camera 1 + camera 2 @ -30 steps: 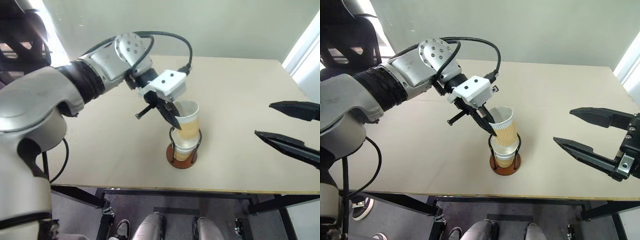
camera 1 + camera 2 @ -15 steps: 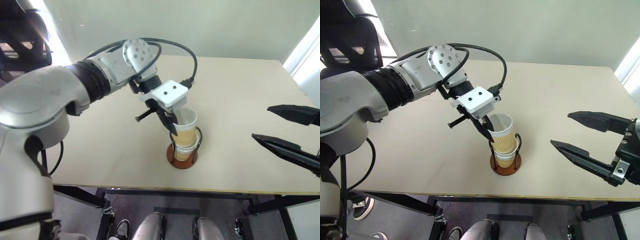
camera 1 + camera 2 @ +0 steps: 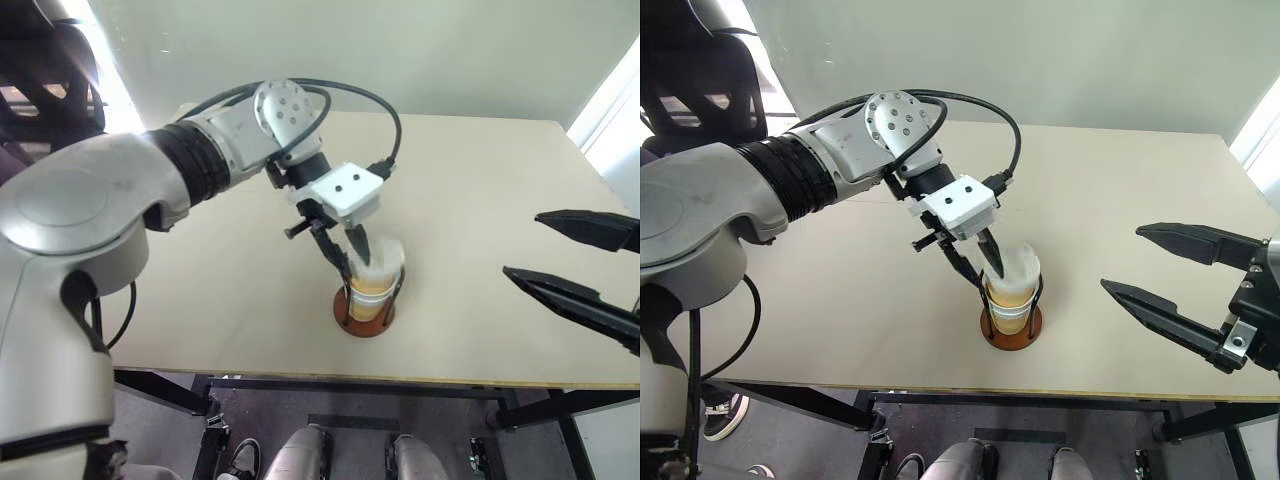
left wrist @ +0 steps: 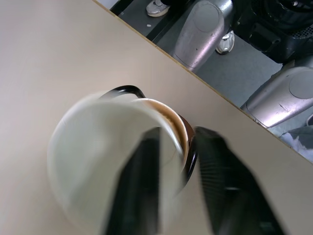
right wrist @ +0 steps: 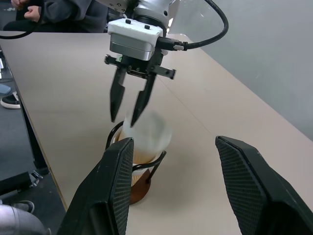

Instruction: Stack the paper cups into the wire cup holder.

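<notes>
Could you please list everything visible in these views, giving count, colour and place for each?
Paper cups: a nested stack, count unclear, yellow-tan with white rims, in the holder; top one blurred.
Wire cup holder: one, reddish-brown base, black wire loops, near the table's front edge.
Table: one, beige.
Left end effector: one, black fingers, open, astride the top cup's rim.
Right end effector: one, black fingers, open, holding nothing, to the right of the holder.

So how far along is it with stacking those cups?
Nearly finished. Cups already sit nested in the wire cup holder. The top paper cup is blurred, seemingly dropping onto that stack, and the left gripper is open just above it. The right gripper hangs open off to the side. Left: that cup settling fully.
</notes>
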`<state>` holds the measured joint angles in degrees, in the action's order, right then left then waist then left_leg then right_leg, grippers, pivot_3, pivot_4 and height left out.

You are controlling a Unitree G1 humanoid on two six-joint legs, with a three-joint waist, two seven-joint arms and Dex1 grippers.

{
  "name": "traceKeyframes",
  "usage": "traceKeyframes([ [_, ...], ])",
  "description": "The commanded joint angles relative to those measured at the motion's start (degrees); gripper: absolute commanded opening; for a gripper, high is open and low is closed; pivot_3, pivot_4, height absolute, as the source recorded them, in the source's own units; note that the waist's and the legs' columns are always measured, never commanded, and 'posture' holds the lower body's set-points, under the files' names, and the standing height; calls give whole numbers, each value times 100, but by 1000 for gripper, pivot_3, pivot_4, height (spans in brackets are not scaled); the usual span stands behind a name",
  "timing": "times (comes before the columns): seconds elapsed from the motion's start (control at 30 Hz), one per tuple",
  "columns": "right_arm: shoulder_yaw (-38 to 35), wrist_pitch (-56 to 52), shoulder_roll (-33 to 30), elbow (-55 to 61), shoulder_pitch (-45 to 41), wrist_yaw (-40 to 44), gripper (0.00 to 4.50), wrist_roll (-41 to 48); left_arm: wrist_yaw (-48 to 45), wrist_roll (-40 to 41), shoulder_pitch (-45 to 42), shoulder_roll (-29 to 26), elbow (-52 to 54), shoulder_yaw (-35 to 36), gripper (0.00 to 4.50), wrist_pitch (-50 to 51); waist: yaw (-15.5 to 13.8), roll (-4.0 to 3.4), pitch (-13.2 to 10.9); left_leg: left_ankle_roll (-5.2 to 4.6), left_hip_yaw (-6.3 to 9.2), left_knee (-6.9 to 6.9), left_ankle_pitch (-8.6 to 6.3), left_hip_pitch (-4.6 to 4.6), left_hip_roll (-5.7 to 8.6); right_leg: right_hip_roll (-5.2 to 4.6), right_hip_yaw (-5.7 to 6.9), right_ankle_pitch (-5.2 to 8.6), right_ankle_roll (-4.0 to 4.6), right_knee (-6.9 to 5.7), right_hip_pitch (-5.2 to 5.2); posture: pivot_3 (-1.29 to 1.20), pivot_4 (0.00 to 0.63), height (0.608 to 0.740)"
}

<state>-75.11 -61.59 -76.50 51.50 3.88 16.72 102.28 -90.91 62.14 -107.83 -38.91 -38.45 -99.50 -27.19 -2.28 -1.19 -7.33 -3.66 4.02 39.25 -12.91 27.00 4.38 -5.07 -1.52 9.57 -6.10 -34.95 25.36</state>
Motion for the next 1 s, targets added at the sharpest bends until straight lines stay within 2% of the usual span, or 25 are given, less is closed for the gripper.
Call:
traceKeyframes([
  [0.03, -188, 130, 3, -10, -4, -44, 2704, 18, -159, 29, -65, 3, -79, 109, 2768, -79, 1, 0, 0, 0, 0, -1, 0, 0, 0, 0, 1, 0, 0, 0, 0, 0, 150, 740],
  [0.1, -169, 141, 9, -7, 3, -34, 2704, 3, -159, 28, -48, 3, -113, 153, 3426, -94, 1, 0, 0, 0, 0, 0, 0, 0, 0, 0, 0, 0, 0, 0, 0, 0, 150, 740],
  [0.33, 182, 239, 62, -94, -15, 364, 2704, -417, -159, 180, 213, -187, -363, 1144, 3426, 514, 0, -1, 1, 0, -1, -1, 1, 0, 0, 1, 2, -1, 1, 0, 0, 0, 150, 740],
  [0.5, 676, 325, 43, -370, -70, 1159, 2704, -1350, -159, 38, 552, -833, -438, 1962, 3426, 1129, 33, -4, 2, 3, -1, -4, 4, 0, -1, 5, 1, -1, 1, 2, 3, 0, 150, 740],
  [0.67, 1624, 755, 45, -862, -44, 2285, 2704, -2729, -159, -260, 1485, -1940, -386, 3278, 3426, 2028, 137, -19, 6, 17, 0, -5, 49, -1, -8, 19, -9, 1, 5, 4, 10, 0, 150, 740],
  [0.77, 2120, 1095, 39, -1280, -118, 2900, 2704, -3402, -159, -473, 2304, -2536, -29, 4137, 3426, 2557, 142, -22, 8, -10, 12, -8, 77, 1, -10, 27, -6, 6, 13, 7, 16, 0, 150, 740],
  [0.93, 2705, 1524, 87, -1931, -284, 3643, 2704, -4143, -132, -873, 3578, -2978, 251, 5772, 3426, 3376, 47, -20, 10, -9, 28, -8, 86, 5, -10, 33, -3, 17, 34, 2, 12, 0, 150, 740],
  [1.0, 2955, 1674, 116, -2225, -349, 3893, 2704, -4407, 27, -930, 4189, -3164, 462, 6449, 3426, 3751, 52, -18, 11, -5, 29, -9, 91, 5, -8, 41, 1, 27, 74, 1, 10, 0, 150, 740],
])
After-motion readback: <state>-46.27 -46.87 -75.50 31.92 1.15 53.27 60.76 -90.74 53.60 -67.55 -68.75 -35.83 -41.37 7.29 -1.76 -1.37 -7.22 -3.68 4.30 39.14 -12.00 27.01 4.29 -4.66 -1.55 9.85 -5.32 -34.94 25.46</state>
